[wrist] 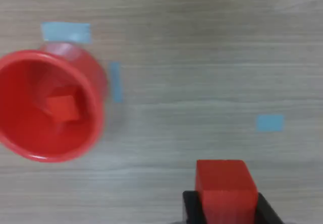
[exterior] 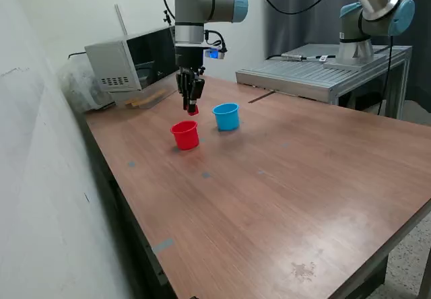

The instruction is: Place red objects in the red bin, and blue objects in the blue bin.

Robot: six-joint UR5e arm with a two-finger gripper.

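Note:
My gripper (exterior: 192,108) hangs just above and behind the red bin (exterior: 185,135), shut on a red cube (exterior: 193,110). In the wrist view that held red cube (wrist: 224,186) sits between the black fingers (wrist: 191,206), beside the red bin (wrist: 20,133). Inside the bin lies another red cube (wrist: 63,108). The light-blue bin (exterior: 227,116) stands on the table to the exterior view's right of the red one. No blue cubes show in either view.
A white microwave (exterior: 131,60) and a plastic bag (exterior: 81,87) sit at the table's back corner. A metal bench (exterior: 316,77) carries a second arm's base (exterior: 357,43). Blue tape marks (wrist: 65,32) dot the wooden table (exterior: 283,191).

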